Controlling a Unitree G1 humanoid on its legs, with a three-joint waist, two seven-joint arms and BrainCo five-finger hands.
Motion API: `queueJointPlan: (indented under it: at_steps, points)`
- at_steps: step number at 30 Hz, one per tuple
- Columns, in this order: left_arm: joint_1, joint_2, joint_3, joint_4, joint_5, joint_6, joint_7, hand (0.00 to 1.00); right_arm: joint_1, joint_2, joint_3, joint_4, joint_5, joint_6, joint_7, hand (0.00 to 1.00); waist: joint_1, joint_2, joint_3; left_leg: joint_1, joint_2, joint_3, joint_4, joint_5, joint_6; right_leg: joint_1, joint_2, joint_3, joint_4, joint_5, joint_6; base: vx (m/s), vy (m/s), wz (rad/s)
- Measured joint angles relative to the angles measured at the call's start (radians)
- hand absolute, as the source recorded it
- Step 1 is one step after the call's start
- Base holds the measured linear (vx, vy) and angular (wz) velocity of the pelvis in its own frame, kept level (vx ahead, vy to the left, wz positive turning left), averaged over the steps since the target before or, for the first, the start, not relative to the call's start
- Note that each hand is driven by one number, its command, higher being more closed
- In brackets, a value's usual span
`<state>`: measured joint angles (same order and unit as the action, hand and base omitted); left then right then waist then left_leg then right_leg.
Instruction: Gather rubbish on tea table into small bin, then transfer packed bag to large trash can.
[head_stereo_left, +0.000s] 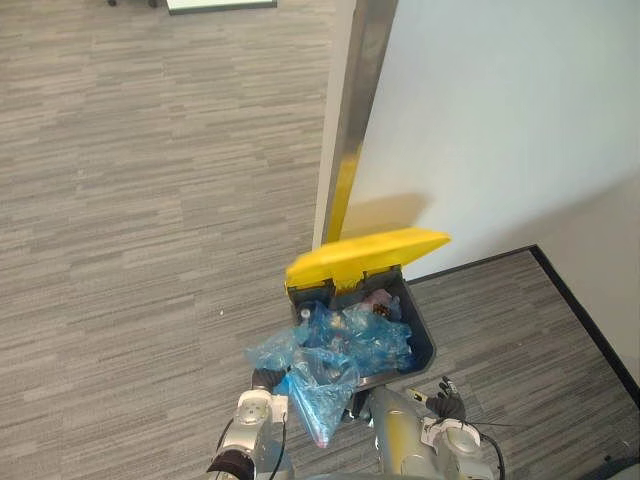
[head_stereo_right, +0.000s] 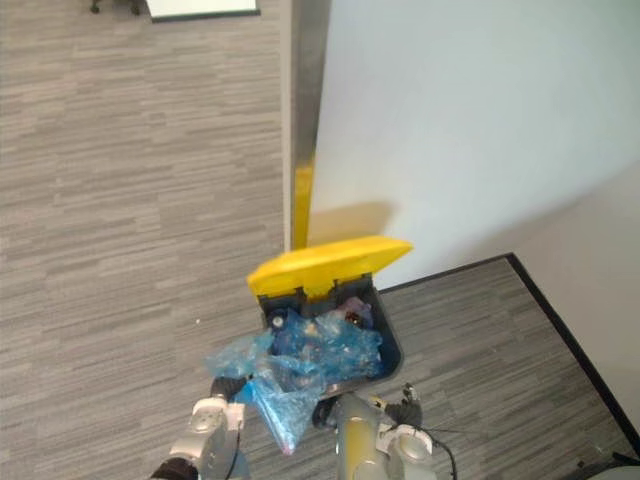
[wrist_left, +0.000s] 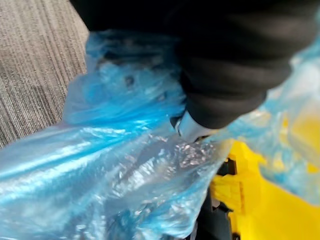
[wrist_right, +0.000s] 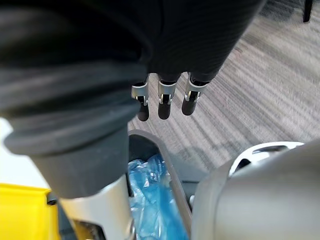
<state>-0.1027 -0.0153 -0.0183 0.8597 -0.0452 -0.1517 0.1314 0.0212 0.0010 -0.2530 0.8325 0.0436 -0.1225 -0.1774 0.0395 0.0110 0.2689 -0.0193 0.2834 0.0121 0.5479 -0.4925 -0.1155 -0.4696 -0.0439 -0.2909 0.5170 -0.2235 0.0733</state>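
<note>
The bag (head_stereo_left: 320, 396) of blue plastic is draped over the near left corner of the can (head_stereo_left: 426, 342). Its upper part is bunched among other blue plastic in the can's mouth, and its lower part hangs outside, down the front wall. Its long axis runs from the mouth down toward the floor (head_stereo_left: 150, 200), narrowing to a point.

The left hand (wrist_left: 186, 128) is pressed against the bag at that corner, buried in crinkled plastic. It is grasping the bag. The right hand (wrist_right: 165, 102) is held just outside the can's near right corner, relaxed and holding nothing, with bare floor beyond it.

The left hand is judged the nearer to the bag, and the can's mouth lies ahead of it and to its right. The hanging part would therefore have to be lifted over the near rim and carried away from the robot.

The yellow lid (head_stereo_left: 366, 255) is raised at the far rim, so the mouth is left uncovered. The wall (head_stereo_left: 500, 120) closes off the far and right sides. Open floor is left on the near and left sides.
</note>
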Motion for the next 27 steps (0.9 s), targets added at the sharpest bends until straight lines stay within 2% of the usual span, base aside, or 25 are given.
queueJointPlan:
  at_steps: [3, 5, 7, 9, 10, 11, 16, 20, 22, 23, 27]
  points:
    - [-0.002, 0.001, -0.006, -0.055, -0.003, -0.001, -0.001, 1.0, -0.005, 0.002, 0.029, -0.037, 0.017, -0.003, -0.001, 0.0, 0.003, 0.005, 0.002, -0.077, 0.003, -0.031, -0.005, 0.032, 0.024, -0.024, -0.003, -0.021, -0.036, 0.001, 0.002, -0.03, -0.09, 0.6]
    - [0.001, 0.003, -0.031, -0.105, -0.023, -0.003, 0.0, 1.0, -0.005, 0.002, 0.086, -0.08, 0.038, -0.004, -0.004, 0.0, 0.013, 0.005, 0.002, -0.127, 0.002, -0.043, -0.017, 0.086, 0.051, -0.024, -0.006, -0.033, -0.072, 0.006, 0.009, -0.04, -0.121, 0.73]
    - [0.003, 0.004, -0.062, -0.144, -0.03, -0.007, 0.0, 1.0, -0.024, 0.01, 0.131, -0.138, 0.038, -0.004, -0.013, 0.0, 0.02, 0.011, 0.002, -0.139, 0.012, -0.051, -0.048, 0.095, 0.058, -0.024, -0.007, -0.051, -0.084, 0.006, 0.009, -0.06, -0.122, 0.56]
    - [0.004, 0.006, -0.098, -0.193, -0.031, -0.011, 0.0, 1.0, -0.047, 0.016, 0.174, -0.22, 0.039, -0.005, -0.02, 0.0, 0.02, 0.015, 0.0, -0.152, 0.022, -0.057, -0.092, 0.077, 0.068, -0.038, -0.007, -0.065, -0.091, 0.006, 0.009, -0.09, -0.121, 0.5]
    - [0.0, 0.01, -0.126, -0.233, -0.031, -0.017, 0.001, 1.0, -0.069, 0.021, 0.202, -0.282, 0.039, -0.015, -0.027, 0.0, 0.025, 0.009, 0.0, -0.175, 0.022, -0.082, -0.116, 0.082, 0.042, -0.057, -0.005, -0.066, -0.097, 0.006, 0.009, -0.12, -0.114, 0.37]
    - [0.001, 0.011, -0.141, -0.25, -0.031, -0.022, 0.001, 1.0, -0.104, 0.021, 0.223, -0.316, 0.038, -0.018, -0.034, 0.0, 0.031, 0.008, 0.0, -0.18, 0.022, -0.1, -0.13, 0.088, 0.033, -0.058, 0.001, -0.068, -0.111, 0.01, 0.01, -0.12, -0.107, 0.3]
    - [0.031, 0.036, -0.182, -0.3, -0.035, -0.041, 0.001, 1.0, -0.209, 0.014, 0.23, -0.419, 0.038, -0.029, -0.06, 0.0, 0.051, 0.004, -0.001, -0.18, 0.043, -0.107, -0.15, 0.106, 0.017, -0.058, 0.031, -0.067, -0.141, 0.037, 0.004, -0.05, -0.06, -0.03]
    - [0.037, 0.042, -0.209, -0.3, -0.036, -0.041, 0.001, 1.0, -0.282, -0.014, 0.217, -0.458, 0.042, -0.033, -0.084, 0.0, 0.054, -0.002, -0.002, -0.181, 0.043, -0.098, -0.141, 0.107, 0.016, -0.06, 0.038, -0.056, -0.144, 0.042, 0.006, -0.04, -0.023, -0.09]
    - [0.04, 0.047, -0.21, -0.3, -0.036, -0.041, 0.001, 1.0, -0.322, -0.013, 0.215, -0.462, 0.045, -0.033, -0.095, 0.0, 0.066, -0.027, -0.009, -0.182, 0.043, -0.077, -0.14, 0.107, 0.016, -0.072, 0.048, -0.032, -0.151, 0.054, 0.005, -0.05, 0.002, -0.23]
    - [0.038, 0.053, -0.217, -0.3, -0.037, -0.041, 0.001, 1.0, -0.355, -0.013, 0.209, -0.46, 0.046, -0.033, -0.099, 0.0, 0.068, -0.038, -0.007, -0.186, 0.043, -0.076, -0.136, 0.107, 0.014, -0.072, 0.055, -0.022, -0.159, 0.062, 0.017, -0.04, 0.002, -0.19]
    - [0.039, 0.055, -0.234, -0.3, -0.038, -0.041, 0.0, 1.0, -0.398, -0.016, 0.183, -0.418, 0.047, -0.026, -0.102, 0.0, 0.074, -0.042, -0.008, -0.188, 0.039, -0.075, -0.121, 0.112, -0.004, -0.072, 0.057, -0.008, -0.154, 0.066, 0.025, -0.03, 0.004, -0.02]
